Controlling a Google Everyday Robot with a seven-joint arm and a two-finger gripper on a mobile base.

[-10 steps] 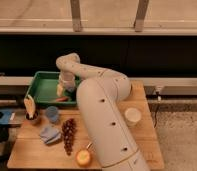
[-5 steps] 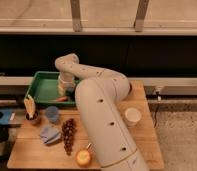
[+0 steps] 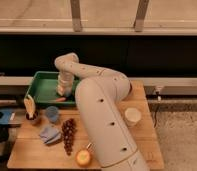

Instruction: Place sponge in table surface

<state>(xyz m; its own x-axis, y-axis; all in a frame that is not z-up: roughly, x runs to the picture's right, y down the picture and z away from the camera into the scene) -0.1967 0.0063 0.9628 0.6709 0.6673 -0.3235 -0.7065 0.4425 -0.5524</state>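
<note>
My white arm reaches from the front right over the wooden table [image 3: 107, 150] into the green tray [image 3: 39, 85] at the back left. My gripper [image 3: 62, 92] hangs low inside the tray, near its right side. A pale yellowish patch at the gripper may be the sponge, but I cannot tell it apart from the wrist. A small orange-red piece [image 3: 60, 99] lies on the tray floor just in front of the gripper.
On the table stand a blue cup [image 3: 52, 114], a small bowl with yellow sticks [image 3: 30, 113], a blue cloth [image 3: 49, 134], dark grapes [image 3: 68, 134], an orange [image 3: 83, 157] and a white cup [image 3: 132, 116]. A blue object [image 3: 4, 117] lies off the left edge.
The gripper has stayed inside the tray, shifting only slightly. Nothing on the table has moved.
</note>
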